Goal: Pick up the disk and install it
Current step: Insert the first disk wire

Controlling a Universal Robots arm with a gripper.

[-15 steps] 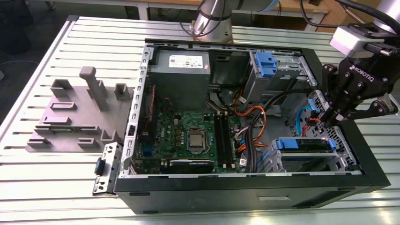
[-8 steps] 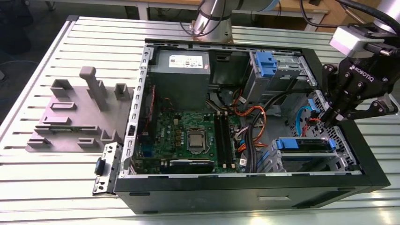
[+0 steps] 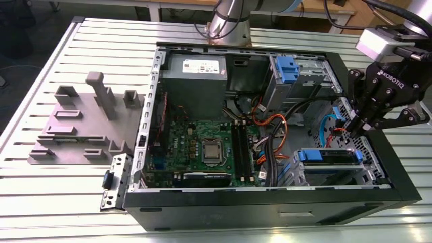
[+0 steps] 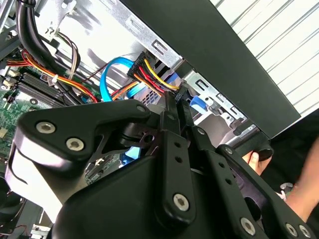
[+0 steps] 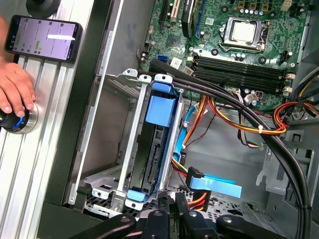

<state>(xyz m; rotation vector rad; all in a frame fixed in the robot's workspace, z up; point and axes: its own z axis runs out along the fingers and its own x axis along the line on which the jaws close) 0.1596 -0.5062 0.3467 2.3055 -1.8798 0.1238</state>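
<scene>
Evidently seated, the disk (image 3: 327, 156) lies in the drive cage (image 3: 337, 174) at the lower right of the exterior view, and the gripper (image 3: 353, 128) hangs just above its cabled end, jaws closed on something thin, likely a cable or its connector.

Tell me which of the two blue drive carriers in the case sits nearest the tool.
The disk carrier in the drive cage beside the tool; the other carrier stands farther off, nearer the power supply.
</scene>
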